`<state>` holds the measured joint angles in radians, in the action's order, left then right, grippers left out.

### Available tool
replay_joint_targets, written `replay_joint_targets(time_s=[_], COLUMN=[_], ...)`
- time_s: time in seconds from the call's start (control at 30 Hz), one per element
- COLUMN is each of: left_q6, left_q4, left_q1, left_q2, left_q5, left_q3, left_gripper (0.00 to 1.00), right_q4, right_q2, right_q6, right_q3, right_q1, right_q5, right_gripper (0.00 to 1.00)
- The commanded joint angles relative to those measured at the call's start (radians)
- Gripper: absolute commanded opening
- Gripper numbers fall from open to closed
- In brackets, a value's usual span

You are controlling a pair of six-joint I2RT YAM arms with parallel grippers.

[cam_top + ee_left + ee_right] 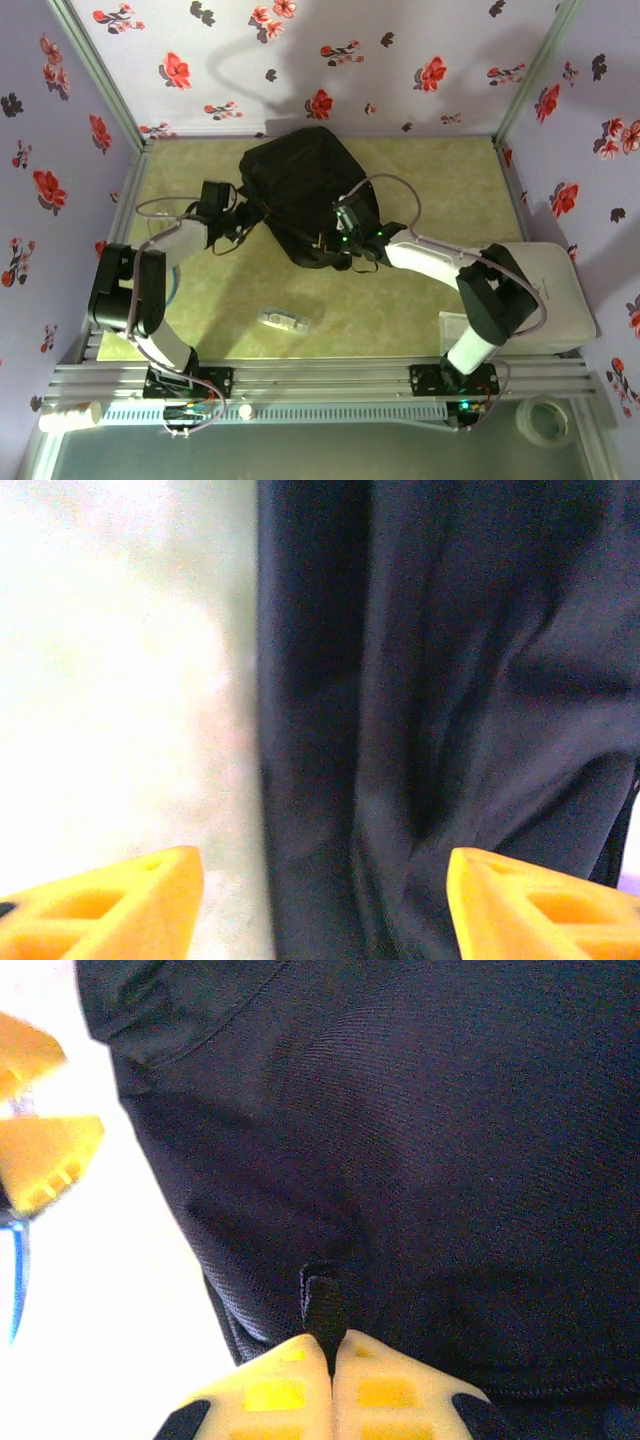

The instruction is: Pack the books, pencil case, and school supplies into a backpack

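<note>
top external view is showing a pale green-yellow marbled table (420, 300), boxed in by lilac walls (250, 60) dotted with red flowers. an aluminium rail (320, 380) is running along the near edge and a roll of tape (545, 420) is sitting beyond it at the right corner.

the backpack (300, 190) is lying at the far middle of the table, black and slumped, with its rounded end pointing away from the arms. the pencil case (286, 321) is lying alone on bare table nearer the rail, well apart from the backpack, small and whitish with dark bits inside.

the left gripper (240, 205) is reaching to the backpack's left edge. on the left wrist camera its orange fingers (120, 905) are standing wide apart, gripping nothing, with creased black fabric (450, 680) between and beyond them.

the right gripper (335, 240) is over the backpack's near right side. on the right wrist camera its fingers (270, 1395) are pressing together, pinching a small black tab (322, 1305) on the fabric (420, 1140).

from above, both sets of fingertips are merging into the dark fabric and are hard to make out. the bright table is washing out in both wrist views.
</note>
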<state>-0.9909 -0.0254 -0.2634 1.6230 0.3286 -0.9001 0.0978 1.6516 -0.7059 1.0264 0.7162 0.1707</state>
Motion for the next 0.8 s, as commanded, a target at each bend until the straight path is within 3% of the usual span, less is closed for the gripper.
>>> replay_joint_targets(time_s=[0.0, 0.23, 0.53, 0.77], left_q6=[-0.12, -0.249, -0.288, -0.27], left_q4=[0.14, 0.362, 0.427, 0.401], left_q1=[-0.048, -0.128, -0.148, -0.153], left_q2=[-0.05, 0.026, 0.137, 0.129], left_q5=[0.044, 0.073, 0.068, 0.065], left_q3=[0.074, 0.099, 0.059, 0.041], left_gripper=[0.71, 0.68, 0.37, 0.19], right_q4=[-0.098, -0.091, -0.034, 0.029], right_q2=[0.054, 0.05, -0.054, -0.099], right_q6=[0.013, -0.007, -0.022, 0.033], right_q3=[0.061, 0.067, 0.055, 0.086], right_q1=[0.006, 0.012, 0.036, 0.069], right_q5=[0.08, 0.085, 0.047, -0.008], right_gripper=[0.0, 0.0, 0.0, 0.0])
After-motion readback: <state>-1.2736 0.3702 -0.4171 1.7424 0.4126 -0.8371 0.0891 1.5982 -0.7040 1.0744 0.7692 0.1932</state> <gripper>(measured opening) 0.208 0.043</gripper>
